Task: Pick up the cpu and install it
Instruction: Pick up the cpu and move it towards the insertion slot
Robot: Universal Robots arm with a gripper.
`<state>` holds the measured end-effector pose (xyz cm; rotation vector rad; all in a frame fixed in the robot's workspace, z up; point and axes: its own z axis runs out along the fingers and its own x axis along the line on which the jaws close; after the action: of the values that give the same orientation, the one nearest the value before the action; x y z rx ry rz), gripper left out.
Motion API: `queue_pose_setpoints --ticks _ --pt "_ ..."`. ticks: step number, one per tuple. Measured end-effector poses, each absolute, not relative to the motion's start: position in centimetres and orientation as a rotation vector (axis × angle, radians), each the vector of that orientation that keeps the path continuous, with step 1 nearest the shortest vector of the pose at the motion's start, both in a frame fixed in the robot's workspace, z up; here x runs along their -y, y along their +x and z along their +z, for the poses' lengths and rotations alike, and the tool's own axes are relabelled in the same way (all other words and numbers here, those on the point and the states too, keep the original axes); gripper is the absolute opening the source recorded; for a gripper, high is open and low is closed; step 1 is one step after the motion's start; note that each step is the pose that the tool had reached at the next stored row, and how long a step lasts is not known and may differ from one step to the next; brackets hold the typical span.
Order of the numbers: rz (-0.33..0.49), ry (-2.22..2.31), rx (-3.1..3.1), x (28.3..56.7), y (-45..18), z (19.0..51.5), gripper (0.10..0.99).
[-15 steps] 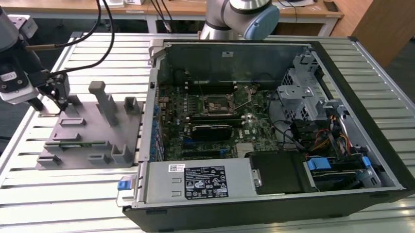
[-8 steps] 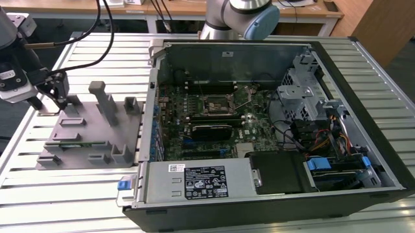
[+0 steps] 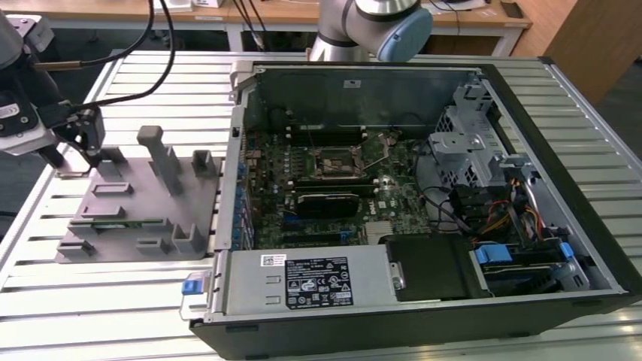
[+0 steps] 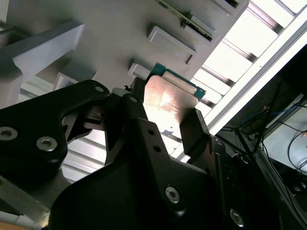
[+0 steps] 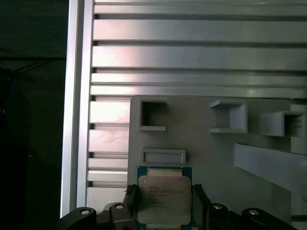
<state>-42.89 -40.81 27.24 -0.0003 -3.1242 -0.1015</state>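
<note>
While our tool (image 3: 75,156) hangs at the grey fixture's (image 5: 206,153) corner, its fingers (image 5: 131,199) clamp two opposite edges of the cpu (image 5: 163,194); we see the chip lying flat, lid up, slightly oblong with its long axis parallel to the finger pads.

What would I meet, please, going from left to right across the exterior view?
The gripper → the grey fixture plate → the motherboard socket → the metal drive cage → the computer case's black right wall.

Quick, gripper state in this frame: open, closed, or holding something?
Gripper: closed on the cpu, clamping two opposite edges, at the grey fixture plate.
</note>
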Motion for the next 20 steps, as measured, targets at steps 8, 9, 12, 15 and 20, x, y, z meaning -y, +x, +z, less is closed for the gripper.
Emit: queue_pose_setpoints --ticks 8,9,12,15,20 --pt "-0.101 0.000 3.124 40.8 -42.9 27.9 0.541" --pt "-0.101 0.000 3.124 40.8 -42.9 27.9 0.541" --pt "-0.101 0.000 3.124 40.8 -42.9 28.1 0.541" --pt "-0.101 0.000 3.124 40.8 -42.9 28.3 0.541" --pt "-0.101 0.000 3.124 40.8 -42.9 28.6 0.541"
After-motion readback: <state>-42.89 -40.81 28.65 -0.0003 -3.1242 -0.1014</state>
